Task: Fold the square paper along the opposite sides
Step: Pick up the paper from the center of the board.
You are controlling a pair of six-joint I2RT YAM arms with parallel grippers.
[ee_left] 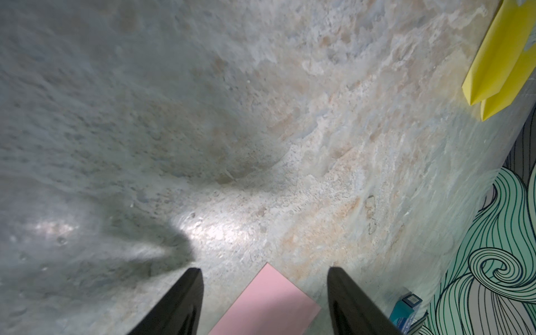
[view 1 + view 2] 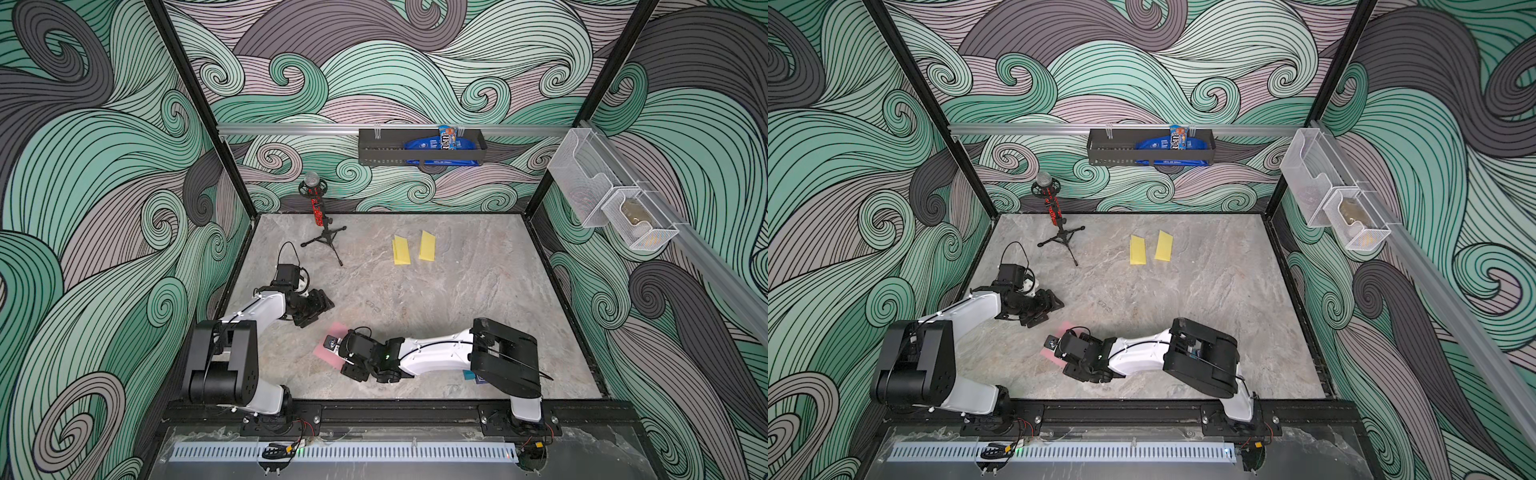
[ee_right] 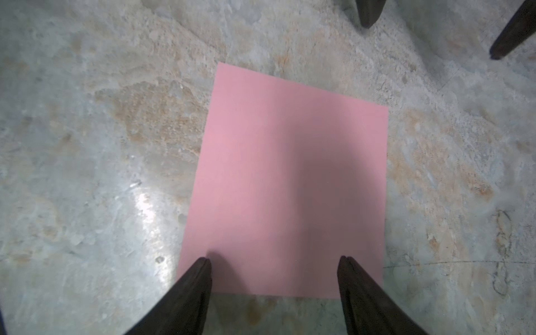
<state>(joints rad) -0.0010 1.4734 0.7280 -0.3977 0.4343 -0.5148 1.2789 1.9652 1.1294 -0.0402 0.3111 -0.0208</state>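
The pink square paper (image 3: 290,174) lies flat on the marble table (image 2: 457,299) near the front. In both top views it shows only as pink patches (image 2: 322,352) (image 2: 1047,353) beside my right wrist. My right gripper (image 3: 274,258) is open, with both fingertips low over the paper's nearest edge and nothing between them; from above it (image 2: 338,353) (image 2: 1065,353) sits under its camera. My left gripper (image 1: 264,269) is open and empty, just off a corner of the paper (image 1: 266,301). It stands apart to the back left (image 2: 324,313) (image 2: 1054,312). Its fingertips (image 3: 368,17) show beyond the paper's far corner.
Two folded yellow papers (image 2: 401,250) (image 2: 428,246) lie toward the back. A microphone on a tripod (image 2: 318,208) stands at the back left. A black basket (image 2: 422,145) hangs on the back wall, mesh bins (image 2: 611,195) on the right wall. A small blue box (image 1: 406,310) lies under my right arm.
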